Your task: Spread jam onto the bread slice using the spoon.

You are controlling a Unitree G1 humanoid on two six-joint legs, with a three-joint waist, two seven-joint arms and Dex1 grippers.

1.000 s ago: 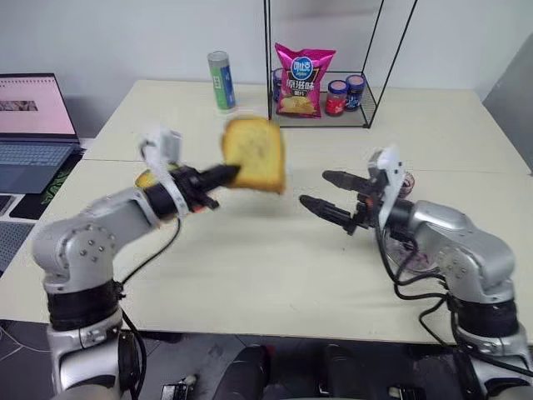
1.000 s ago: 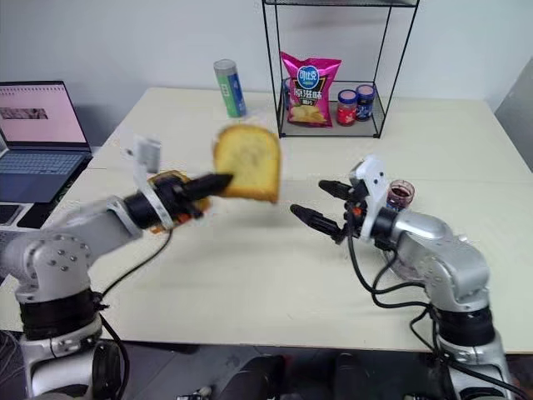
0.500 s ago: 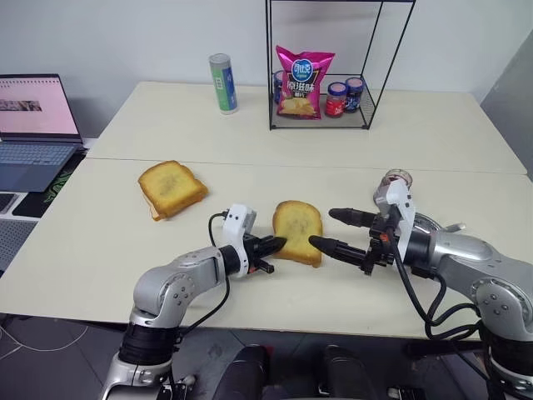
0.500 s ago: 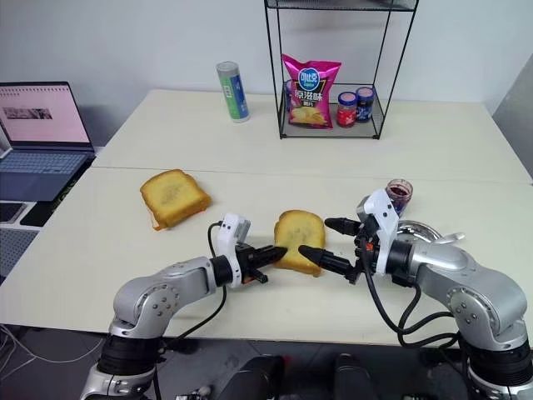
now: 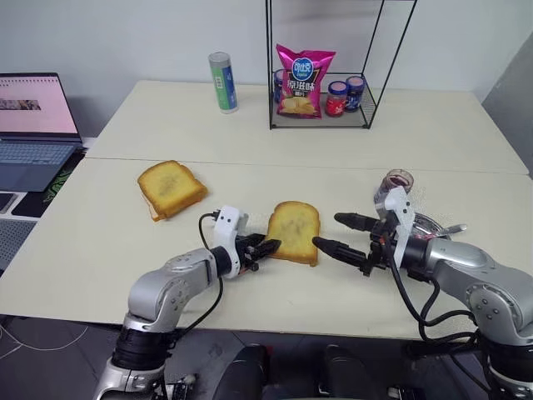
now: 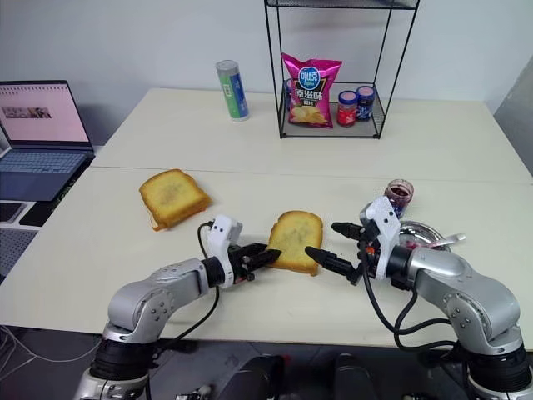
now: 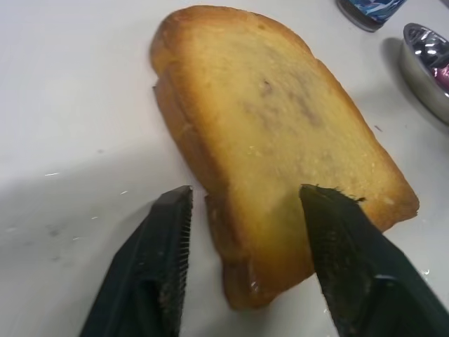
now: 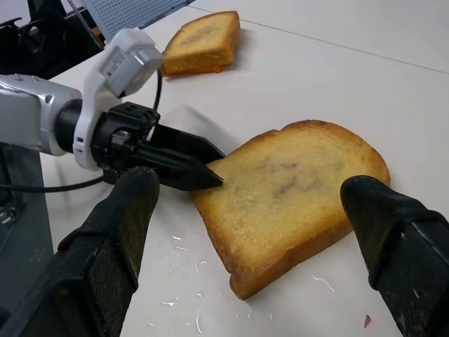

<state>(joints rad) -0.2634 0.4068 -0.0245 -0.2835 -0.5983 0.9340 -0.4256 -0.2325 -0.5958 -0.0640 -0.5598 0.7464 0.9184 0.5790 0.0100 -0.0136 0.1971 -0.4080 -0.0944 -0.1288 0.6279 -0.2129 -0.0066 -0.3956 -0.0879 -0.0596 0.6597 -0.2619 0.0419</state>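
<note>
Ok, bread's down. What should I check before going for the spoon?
1. Bread slice lying flat on the table: ok.
2. Left claw open: ok. Its fingers straddle the slice's near corner; clear of the crust: cannot tell.
3. Right claw open and empty: ok.
4. Spoon in a claw: not ok; it lies in the steel plate, handle poking over the rim.
5. Jam in its jar, upright behind the plate: ok.
6. Right arm's path to the spoon: cannot tell; the arm itself hangs over the plate.
</note>
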